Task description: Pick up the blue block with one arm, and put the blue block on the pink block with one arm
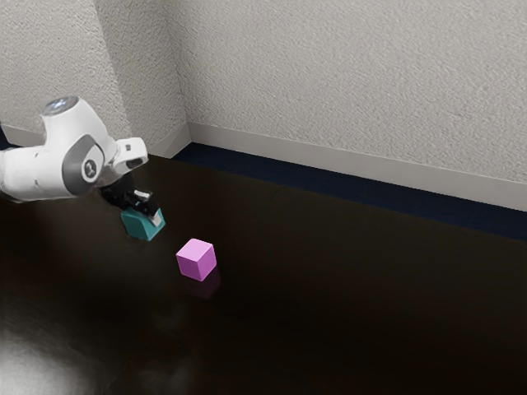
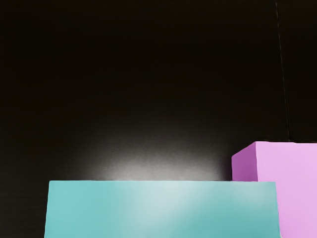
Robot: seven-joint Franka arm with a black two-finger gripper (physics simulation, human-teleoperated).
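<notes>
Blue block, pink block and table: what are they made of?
Blue block: probably plastic, smooth plain faces with a soft sheen. Pink block: likewise, matte, crisp edges. Table: dark and glossy, maybe polished wood; it faintly mirrors the pink one.

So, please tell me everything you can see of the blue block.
The blue block is a plain teal-blue cube, smooth and unmarked. It is low at the dark table, directly under the gripper, which covers its top. The pink block stands apart from it, toward the exterior view's right. Whether it rests on the table or is slightly lifted, I cannot tell.
</notes>
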